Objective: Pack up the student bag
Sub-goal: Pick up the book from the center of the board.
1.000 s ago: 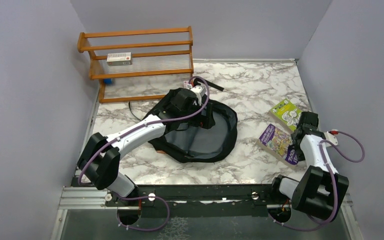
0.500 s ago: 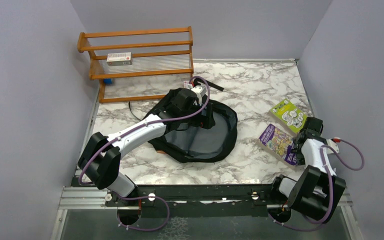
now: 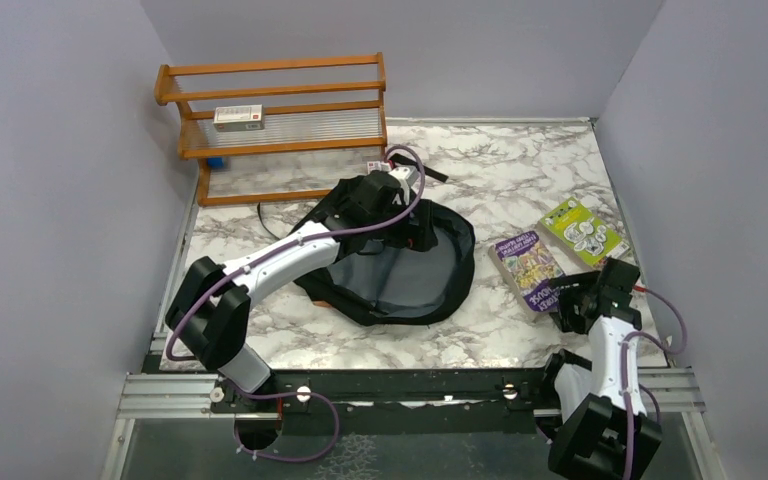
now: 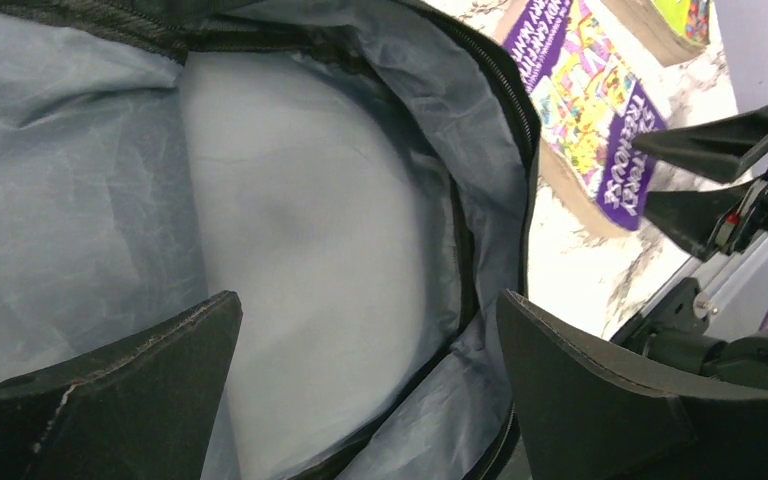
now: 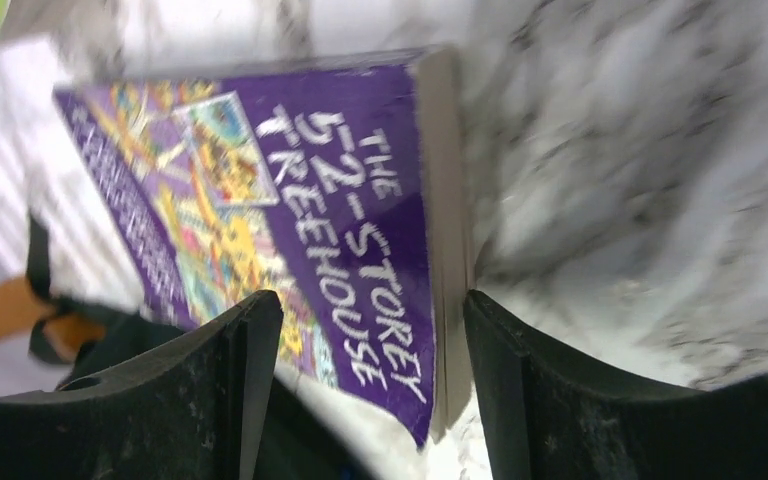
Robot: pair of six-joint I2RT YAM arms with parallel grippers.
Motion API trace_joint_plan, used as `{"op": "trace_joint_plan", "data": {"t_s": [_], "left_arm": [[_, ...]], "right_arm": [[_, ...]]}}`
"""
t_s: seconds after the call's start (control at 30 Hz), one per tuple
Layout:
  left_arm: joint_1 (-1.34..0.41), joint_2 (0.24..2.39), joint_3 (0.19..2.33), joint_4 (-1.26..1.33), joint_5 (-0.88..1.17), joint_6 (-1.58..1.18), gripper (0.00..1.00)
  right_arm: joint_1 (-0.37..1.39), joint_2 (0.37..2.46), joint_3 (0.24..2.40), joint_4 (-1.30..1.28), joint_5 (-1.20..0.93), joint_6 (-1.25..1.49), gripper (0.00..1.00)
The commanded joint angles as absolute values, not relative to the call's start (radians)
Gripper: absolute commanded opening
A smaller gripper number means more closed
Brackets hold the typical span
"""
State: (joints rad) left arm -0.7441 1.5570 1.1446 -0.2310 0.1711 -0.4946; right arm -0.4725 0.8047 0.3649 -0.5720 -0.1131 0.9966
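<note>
One wooden rack (image 3: 270,100) stands at the left rear of the desk (image 3: 520,170), with a small box (image 3: 238,117) on its shelf. At centre lies the student bag (image 3: 410,285), unzipped, its grey lining showing. The left pincer (image 4: 365,300) hangs over it, jaws wide apart. Rightward, the right pincer (image 5: 370,300) sits at the near end of the purple book (image 3: 526,268), jaws spread. A green book (image 3: 582,229) lies just beyond.

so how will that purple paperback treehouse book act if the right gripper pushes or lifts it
The purple paperback book likely slides rather than tips, since it lies flat on the marble table. Its thick page block suggests moderate weight. Lifted by one edge, the soft cover may sag.
</note>
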Motion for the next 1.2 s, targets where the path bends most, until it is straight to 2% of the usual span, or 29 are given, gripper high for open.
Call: {"op": "trace_joint_plan", "data": {"t_s": [0.0,0.1,0.17,0.37,0.6,0.7,0.87,1.17], "left_arm": [[-0.772,1.606,1.224,-0.257,0.184,-0.554,0.98],[-0.822,1.655,1.28,-0.263,0.155,-0.581,0.98],[-0.858,1.693,1.324,-0.267,0.133,-0.598,0.98],[-0.963,1.831,1.461,-0.268,0.074,-0.685,0.98],[-1.023,1.991,1.626,-0.274,0.026,-0.823,0.98],[-1.028,2.011,1.637,-0.273,0.008,-0.859,0.98],[-1.031,2.022,1.65,-0.272,-0.068,-0.866,0.98],[-1.04,2.049,1.696,-0.23,-0.047,-0.871,0.98]], "right_arm": [[-0.459,0.775,0.387,-0.557,-0.425,0.933,0.71],[-0.446,0.787,0.415,-0.503,-0.553,0.876,0.71],[-0.445,0.799,0.475,-0.517,-0.545,0.793,0.71],[-0.446,0.839,0.645,-0.593,-0.195,0.613,0.77],[-0.445,1.001,0.652,-0.462,-0.072,0.567,0.8],[-0.445,1.01,0.702,-0.495,-0.088,0.542,0.81],[-0.446,0.891,0.783,-0.546,-0.138,0.527,0.81],[-0.445,0.945,0.879,-0.567,-0.125,0.511,0.82]]}}
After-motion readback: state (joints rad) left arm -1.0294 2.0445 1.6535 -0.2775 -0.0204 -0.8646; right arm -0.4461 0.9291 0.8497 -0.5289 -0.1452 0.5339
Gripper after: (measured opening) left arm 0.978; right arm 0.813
